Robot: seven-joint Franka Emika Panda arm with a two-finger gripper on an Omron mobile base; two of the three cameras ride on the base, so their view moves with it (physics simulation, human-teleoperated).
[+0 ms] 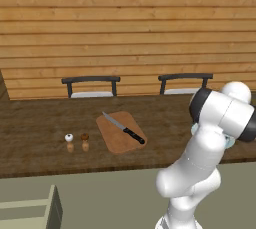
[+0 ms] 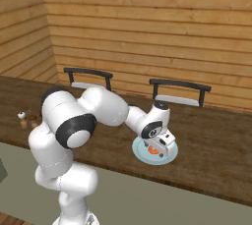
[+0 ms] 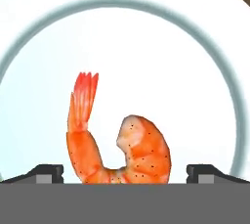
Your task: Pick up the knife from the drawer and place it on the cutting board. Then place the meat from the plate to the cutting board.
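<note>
- The knife (image 1: 124,128) already lay on the cutting board (image 1: 116,138), blade pointing to the far left and black handle toward the near right, so the first half of the task looked finished.
- The board sat on the dark wooden counter (image 1: 30,133), with two small shakers (image 1: 77,141) just to its left.
- The meat, a curled orange shrimp (image 3: 117,142), was on the pale blue-green plate (image 3: 215,61), well to the right of the board, so the second half was not yet done.
- The gripper (image 2: 158,146) hung low over the plate (image 2: 170,159), directly above the shrimp (image 2: 152,150).
- In the hand view the two fingertips (image 3: 46,173) stood wide apart on either side of the shrimp, spread and not yet pinching it.
- What was left, by my judgement: closing on the shrimp, lifting it, carrying it left and setting it on the board beside the knife.
</note>
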